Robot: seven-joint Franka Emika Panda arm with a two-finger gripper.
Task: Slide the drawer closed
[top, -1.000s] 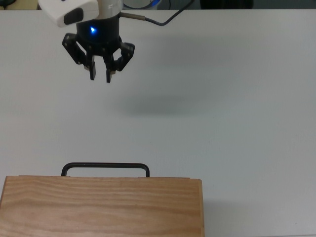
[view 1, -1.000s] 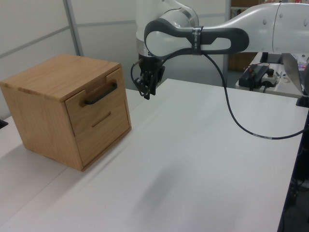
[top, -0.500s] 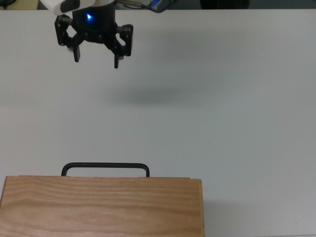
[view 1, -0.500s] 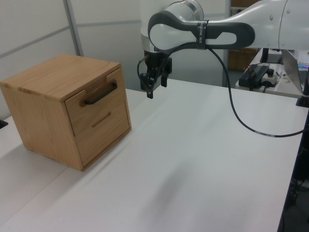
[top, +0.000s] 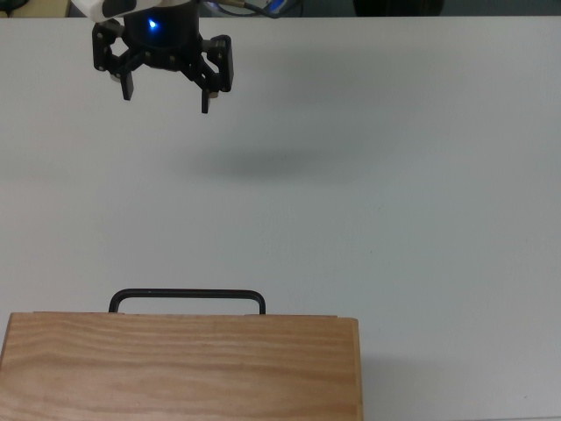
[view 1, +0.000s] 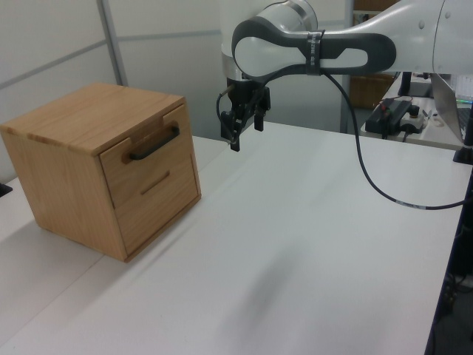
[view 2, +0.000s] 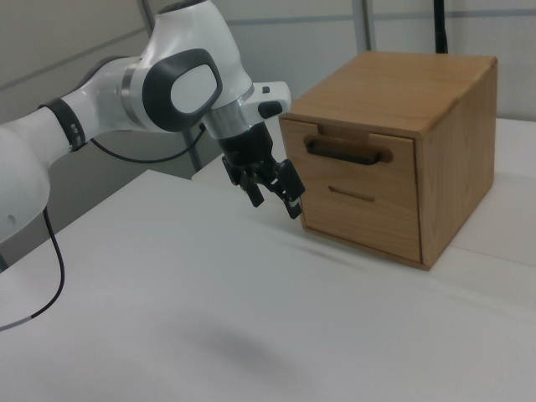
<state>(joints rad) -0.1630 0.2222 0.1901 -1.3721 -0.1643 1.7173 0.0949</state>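
Hovering empty with jaws spread, the gripper [top: 165, 90] hangs well apart from the drawer [view 1: 147, 144], which sits nearly flush in the top of the wooden cabinet [view 2: 435, 109]. Rigid and probably free-sliding, it likely needs only a pull on the black handle [top: 187, 296] to open; bare white table [top: 394, 193] between leaves open room.
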